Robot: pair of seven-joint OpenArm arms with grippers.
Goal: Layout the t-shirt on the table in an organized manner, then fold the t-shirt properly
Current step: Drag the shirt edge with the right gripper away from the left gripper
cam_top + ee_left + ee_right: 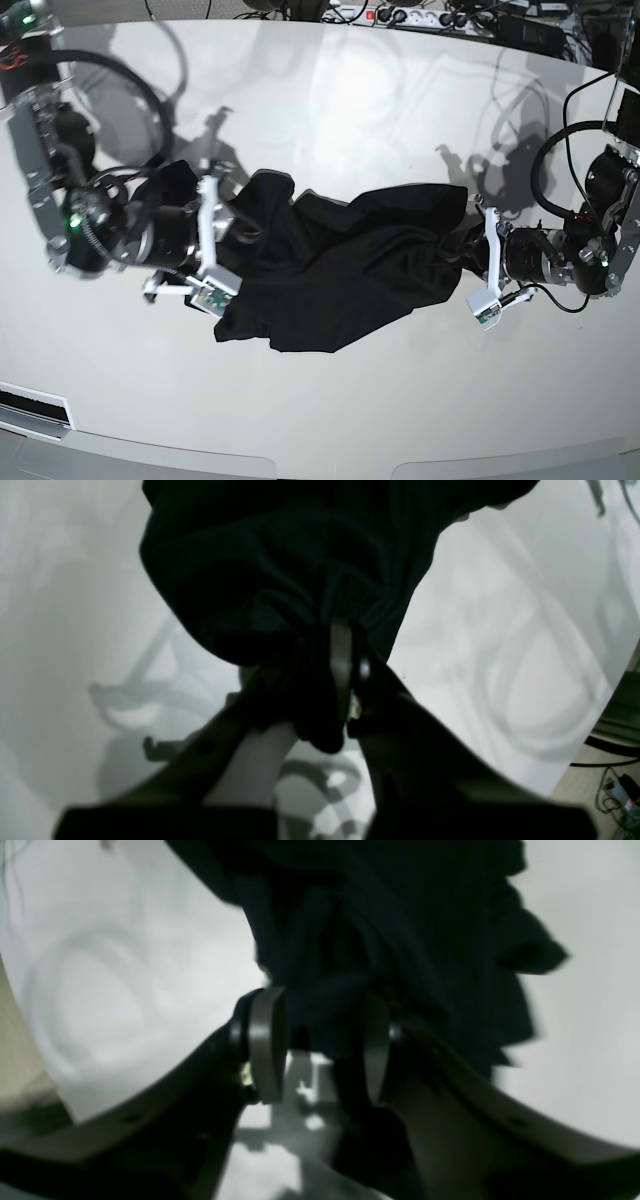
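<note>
The black t-shirt [340, 260] lies bunched and crumpled in a band across the middle of the white table [350, 100], stretched between my two grippers. At the shirt's right end in the base view, my left gripper [475, 240] is shut on a gathered bunch of fabric. Its wrist view shows the fingers [341, 655] pressed together on the t-shirt [280, 565]. At the other end, my right gripper [225, 240] is open. In the right wrist view [322, 1040] its pads [267, 1045] stand apart with folds of the t-shirt [400, 915] between them.
Power strips and cables [400, 15] line the table's far edge. The curved front edge [330, 465] runs along the bottom of the base view. Floor with cables [615, 785] shows past the table rim in the left wrist view.
</note>
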